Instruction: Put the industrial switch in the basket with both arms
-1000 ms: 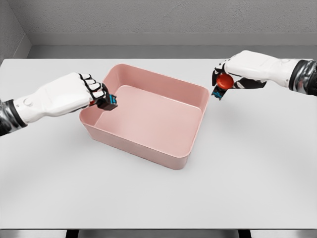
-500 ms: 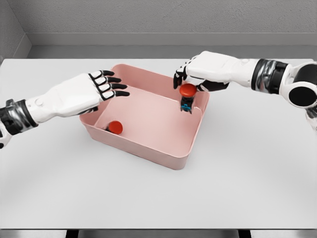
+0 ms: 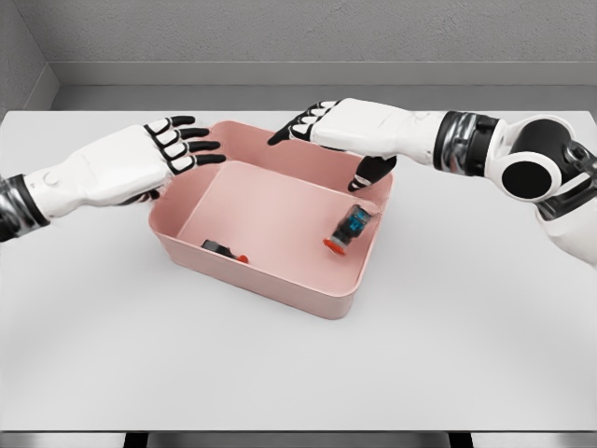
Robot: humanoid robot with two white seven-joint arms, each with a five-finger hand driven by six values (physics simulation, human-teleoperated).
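Note:
Two industrial switches with red buttons lie inside the pink basket. One switch rests low against the near-left wall. The other switch lies tilted by the right wall, its red cap pointing down. My left hand hovers over the basket's left rim, fingers spread and empty. My right hand reaches over the far rim above the basket, also spread and holding nothing.
The basket stands in the middle of a white table. A grey wall runs behind the table's far edge.
My right hand let go of its switch, which dropped into the basket by the right wall. The hand moved left over the far rim. The left switch settled lower against the near wall.

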